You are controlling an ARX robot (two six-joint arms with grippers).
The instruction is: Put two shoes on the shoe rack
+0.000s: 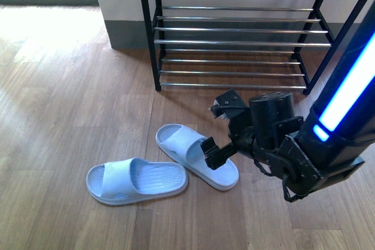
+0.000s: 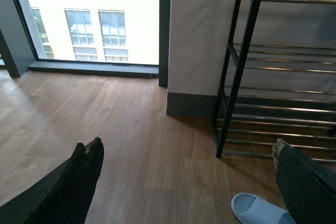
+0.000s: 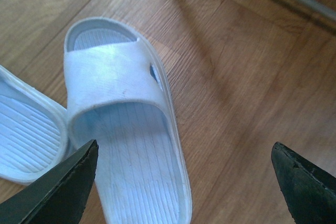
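Two pale blue slides lie on the wooden floor in front of the shoe rack (image 1: 234,30). One slide (image 1: 136,181) lies crosswise at the left. The other slide (image 1: 187,147) points toward the rack. My right gripper (image 1: 221,130) hovers open over the heel end of this second slide. In the right wrist view the slide (image 3: 121,103) lies below the gripper (image 3: 184,174), toward one fingertip, with the first slide (image 3: 23,135) beside it. My left gripper (image 2: 191,182) is open and holds nothing. Past it show one slide's toe (image 2: 257,211) and the rack (image 2: 247,51). The rack's shelves hold nothing.
The rack stands against a pale wall with a grey baseboard (image 1: 126,33). A large floor-level window (image 2: 89,14) lies to the left. My right arm's blue-lit body (image 1: 351,92) fills the right side of the front view.
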